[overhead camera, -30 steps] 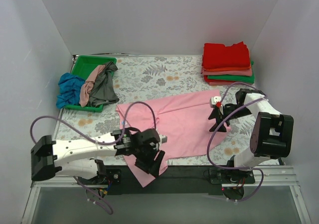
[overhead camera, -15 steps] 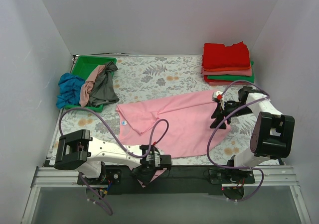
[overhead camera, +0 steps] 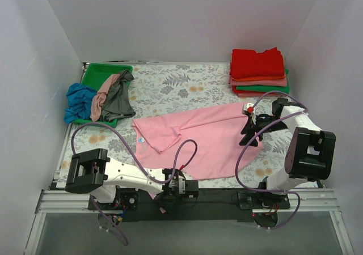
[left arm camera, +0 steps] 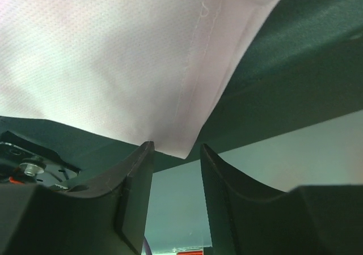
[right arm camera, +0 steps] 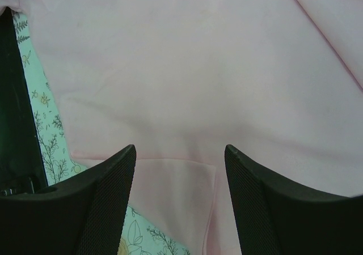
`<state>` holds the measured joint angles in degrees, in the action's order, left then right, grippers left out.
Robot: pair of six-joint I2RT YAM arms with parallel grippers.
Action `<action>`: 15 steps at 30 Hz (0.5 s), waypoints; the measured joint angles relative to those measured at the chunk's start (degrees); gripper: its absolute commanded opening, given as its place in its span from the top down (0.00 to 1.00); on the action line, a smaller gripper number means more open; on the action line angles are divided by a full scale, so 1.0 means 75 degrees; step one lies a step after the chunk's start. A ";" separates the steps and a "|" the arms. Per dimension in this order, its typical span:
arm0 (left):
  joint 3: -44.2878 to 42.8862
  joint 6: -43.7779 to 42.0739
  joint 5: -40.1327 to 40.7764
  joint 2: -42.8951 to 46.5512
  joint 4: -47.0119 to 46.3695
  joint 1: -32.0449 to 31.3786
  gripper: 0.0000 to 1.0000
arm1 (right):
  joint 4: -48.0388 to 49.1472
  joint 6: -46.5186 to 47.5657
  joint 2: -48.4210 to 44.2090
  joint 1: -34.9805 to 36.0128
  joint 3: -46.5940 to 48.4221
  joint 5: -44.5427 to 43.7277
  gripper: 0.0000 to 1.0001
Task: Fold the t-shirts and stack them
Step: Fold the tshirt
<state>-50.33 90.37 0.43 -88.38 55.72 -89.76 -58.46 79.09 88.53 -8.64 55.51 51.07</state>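
Observation:
A light pink t-shirt (overhead camera: 204, 139) lies spread across the middle of the table. My left gripper (overhead camera: 168, 197) is low at the table's front edge. In the left wrist view (left arm camera: 176, 147) its jaws stand apart, and a hemmed corner of the pink shirt (left arm camera: 113, 51) hangs just above the fingertips, not pinched. My right gripper (overhead camera: 248, 139) is over the shirt's right edge. In the right wrist view (right arm camera: 180, 150) it is wide open above a folded-over hem (right arm camera: 170, 198). Folded shirts are stacked at the back right, red (overhead camera: 258, 62) on top, salmon and green below.
A green tray (overhead camera: 96, 73) at the back left holds crumpled grey (overhead camera: 119, 96) and salmon (overhead camera: 102, 102) shirts. A blue shirt (overhead camera: 76, 99) hangs over its left edge. A black rail (overhead camera: 227, 195) runs along the front edge. White walls close in on three sides.
My left arm has dropped down to the front edge. The pink flap that hung there a second ago now hangs mostly out of sight. My right gripper has barely moved.

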 measured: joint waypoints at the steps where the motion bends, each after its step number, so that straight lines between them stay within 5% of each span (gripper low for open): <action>1: 0.0009 -0.0012 0.0000 -0.0038 -0.0017 0.0000 0.66 | 0.0000 -0.0009 0.0000 -0.0003 0.0000 0.0000 0.30; 11: 0.0050 -0.0131 -0.0032 -0.0332 0.0017 0.0000 1.00 | 0.0003 -0.0093 -0.0029 -0.0020 -0.0003 -0.0009 0.30; 15: 0.0050 -0.0160 -0.0026 -0.0318 0.0047 0.0000 1.00 | -0.0003 -0.0102 -0.0195 -0.0029 -0.0029 -0.0099 0.29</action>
<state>-49.95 89.17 0.23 -90.76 56.07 -89.76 -58.48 78.32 87.07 -8.86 55.29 50.33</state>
